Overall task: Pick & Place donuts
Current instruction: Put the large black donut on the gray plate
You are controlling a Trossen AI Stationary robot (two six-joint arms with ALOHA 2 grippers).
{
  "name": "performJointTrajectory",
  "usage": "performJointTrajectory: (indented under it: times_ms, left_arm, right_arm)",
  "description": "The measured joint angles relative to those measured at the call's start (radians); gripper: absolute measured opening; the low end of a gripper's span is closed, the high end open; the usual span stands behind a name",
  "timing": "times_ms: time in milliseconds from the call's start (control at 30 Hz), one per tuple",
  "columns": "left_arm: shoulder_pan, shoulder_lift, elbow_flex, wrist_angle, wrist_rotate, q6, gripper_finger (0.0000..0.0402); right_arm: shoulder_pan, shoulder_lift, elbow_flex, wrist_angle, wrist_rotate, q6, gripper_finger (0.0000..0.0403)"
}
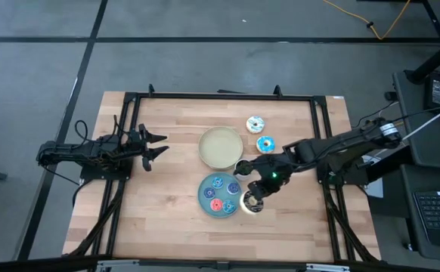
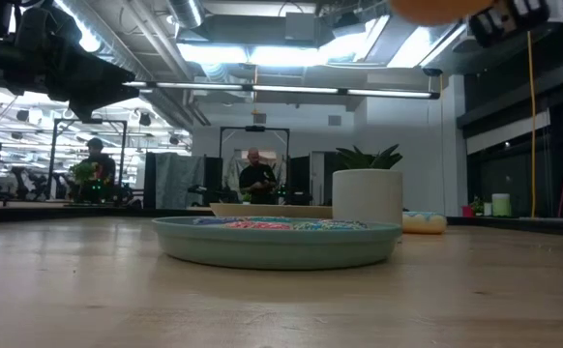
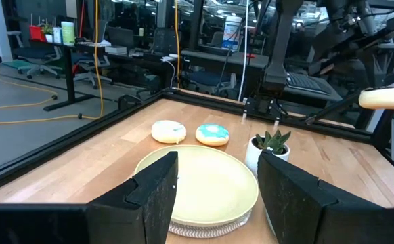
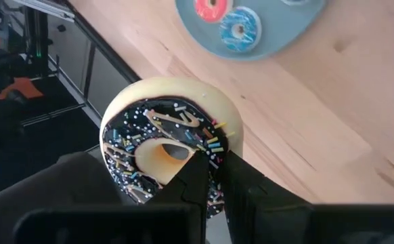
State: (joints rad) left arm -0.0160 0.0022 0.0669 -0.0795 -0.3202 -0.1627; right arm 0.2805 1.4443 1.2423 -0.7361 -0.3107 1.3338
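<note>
Overhead, the right claw (image 1: 252, 202) hangs just beside the blue plate (image 1: 203, 198) of tiny donuts (image 1: 218, 193), pinching the dark brown donut (image 1: 253, 202), while the white-iced donut (image 1: 255, 123) and light-blue-iced donut (image 1: 265, 143) lie near the cream plate (image 1: 207, 155) and the left claw (image 1: 153, 145) waits spread at the worktop's (image 1: 159, 211) left side. From the right wrist, the fingers (image 4: 200, 177) are pressed on the sprinkled dark donut's rim, above the worktop.

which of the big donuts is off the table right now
The chocolate-iced donut, pinched in the right gripper. The white-iced and blue-iced donuts lie on the wood.
</note>
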Motion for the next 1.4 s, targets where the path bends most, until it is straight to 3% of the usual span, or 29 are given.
performJointTrajectory:
  times_ms: [400, 667, 933, 1400]
  left_arm:
    - [0.000, 0.000, 0.000, 0.000, 0.000, 0.000, 0.0196]
    - [0.000, 0.000, 0.000, 0.000, 0.000, 0.000, 0.0196]
    - [0.000, 0.000, 0.000, 0.000, 0.000, 0.000, 0.0196]
    - [0.000, 0.006, 0.000, -0.009, 0.001, 0.000, 0.0196]
  right_arm:
    - [-0.017, 0.047, 0.000, 0.265, 0.001, -0.026, 0.0034]
    - [-0.041, 0.056, 0.087, 0.239, 0.059, -0.064, 0.0034]
    - [-0.094, 0.104, 0.271, 0.186, 0.151, -0.228, 0.0034]
    - [-0.186, 0.307, 0.691, 0.050, 0.164, -0.597, 0.0035]
